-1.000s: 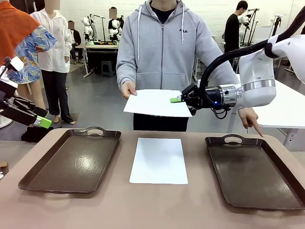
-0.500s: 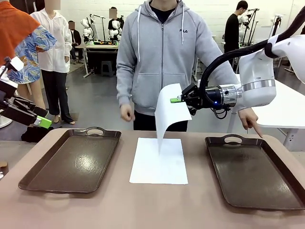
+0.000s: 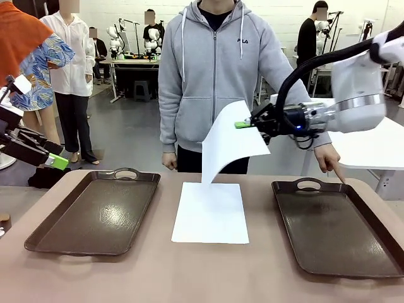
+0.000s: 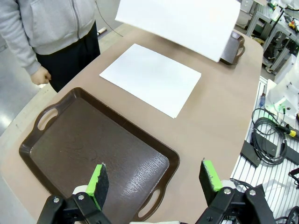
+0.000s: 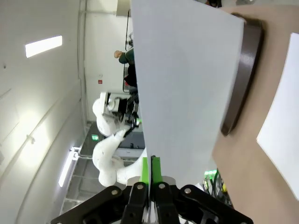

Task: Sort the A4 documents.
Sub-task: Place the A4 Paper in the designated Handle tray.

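lying between trays point(image 3: 95, 214), apparently blank sheet point(image 3: 211, 213)

held sheet point(image 3: 230, 142): thin white paper, matt, limp enough to curl.
flat sheet point(image 3: 211, 211): the same plain white paper, matt, smooth, uncreased.
left tray point(image 3: 95, 218): dark brown, plastic by the look, fine leathery grain, soft sheen under the lights.
right tray point(image 3: 341, 237): same dark brown grained finish, fainter glare.
worktop point(image 3: 189, 274): smooth, matt, pinkish-brown, laminate-like.
left fingers point(image 4: 99, 179): black hard frame, bright green matt pads, rubbery look.
right fingers point(image 3: 242, 124): green pad, matt.
right arm shell point(image 3: 356, 82): white, smooth, glossy plastic.
hoodie point(image 3: 214, 76): grey knit cloth, soft, matt.
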